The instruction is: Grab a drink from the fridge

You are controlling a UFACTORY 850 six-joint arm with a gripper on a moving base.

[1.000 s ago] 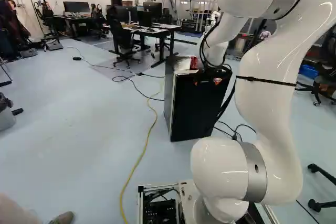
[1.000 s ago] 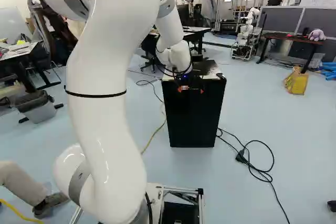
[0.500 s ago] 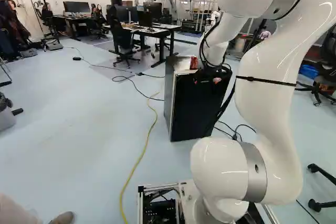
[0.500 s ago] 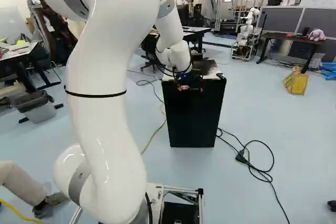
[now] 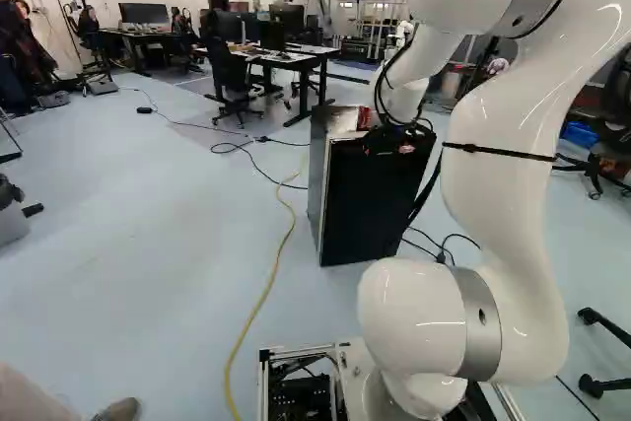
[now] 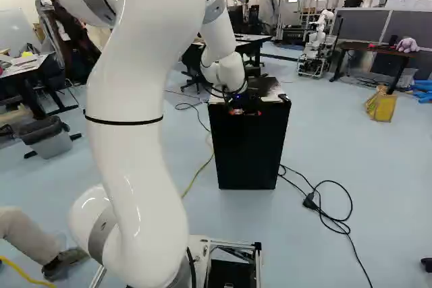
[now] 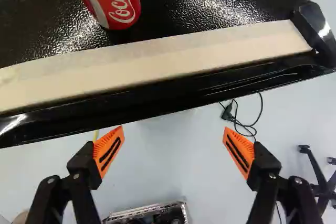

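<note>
Fridge [image 6: 248, 150] top: red can [image 7: 119, 4] | floor [image 6: 398, 187]: black cable [image 6: 310, 200], yellow cable [image 5: 260, 304]

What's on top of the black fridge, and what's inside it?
On top of the fridge there's a red can. The arm covers part of the top in the views from the base. The inside can't be seen, because the black door hides it.

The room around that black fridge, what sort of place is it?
Probably a robotics lab: besides this white arm, another robot stands farther back, monitors sit on desks, and cables cross the floor.

Base views from behind share fridge [image 6: 248, 150]; wrist close.
</note>
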